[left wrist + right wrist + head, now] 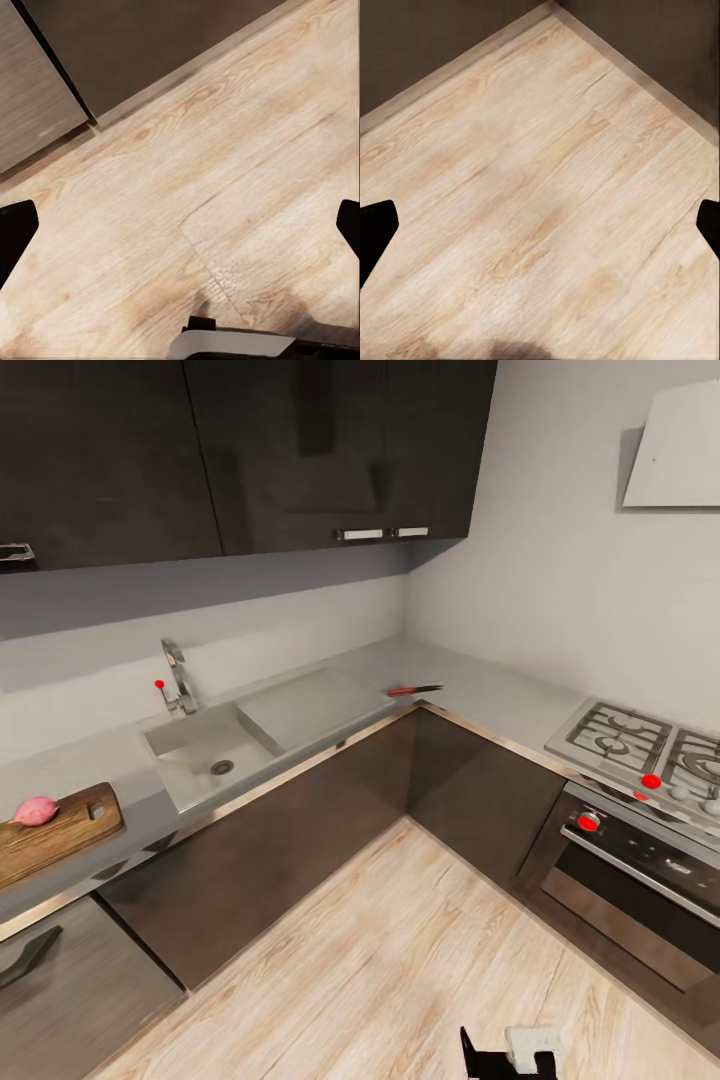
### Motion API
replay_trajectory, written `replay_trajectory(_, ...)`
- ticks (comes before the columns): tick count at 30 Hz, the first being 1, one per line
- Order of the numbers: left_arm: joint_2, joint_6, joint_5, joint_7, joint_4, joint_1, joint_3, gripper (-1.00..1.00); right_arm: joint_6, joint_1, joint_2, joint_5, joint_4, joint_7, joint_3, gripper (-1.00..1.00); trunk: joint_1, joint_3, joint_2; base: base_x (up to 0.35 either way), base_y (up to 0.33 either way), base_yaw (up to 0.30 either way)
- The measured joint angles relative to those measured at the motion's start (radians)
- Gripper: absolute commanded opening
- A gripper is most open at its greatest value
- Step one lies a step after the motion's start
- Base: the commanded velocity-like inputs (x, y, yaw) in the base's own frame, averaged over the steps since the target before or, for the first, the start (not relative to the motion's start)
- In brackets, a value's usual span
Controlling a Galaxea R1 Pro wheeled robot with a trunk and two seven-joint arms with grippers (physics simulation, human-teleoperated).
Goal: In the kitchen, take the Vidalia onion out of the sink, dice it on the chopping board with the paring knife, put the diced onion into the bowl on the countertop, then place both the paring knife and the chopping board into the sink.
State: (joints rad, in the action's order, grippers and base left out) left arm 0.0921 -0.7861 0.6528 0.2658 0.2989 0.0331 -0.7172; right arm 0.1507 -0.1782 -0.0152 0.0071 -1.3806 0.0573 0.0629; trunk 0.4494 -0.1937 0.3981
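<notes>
Both tools [180, 225] [540, 225] hang released above the floor [400, 960]; the sink [195, 755] holds nothing.

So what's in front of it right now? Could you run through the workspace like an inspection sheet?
Surface: grey countertop running round the corner.
Job's things: onion lying on the chopping board; sink with nothing in its basin; paring knife on the counter beyond the drainboard.
Clutter: nothing seen.
Grippers: left gripper and right gripper open, holding nothing, over the wood floor.
Cables: nothing seen.
Surroundings: stove, oven, dark wall cabinets.
</notes>
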Motion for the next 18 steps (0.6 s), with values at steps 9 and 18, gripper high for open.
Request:
replay_trajectory(9,-0.007,0.000,0.000,0.000,-0.009,0.000,0.000,1.00,0.125,0.084,-0.003,0.000,-0.084,0.036,0.001,1.00,0.000,0.000,0.000,0.000,0.000,0.000)
replay_trajectory(18,-0.007,0.000,0.000,0.000,-0.009,0.000,0.000,1.00,0.301,0.273,-0.055,0.007,-0.094,0.039,0.003,1.00,0.000,0.000,0.000,0.000,0.000,0.000)
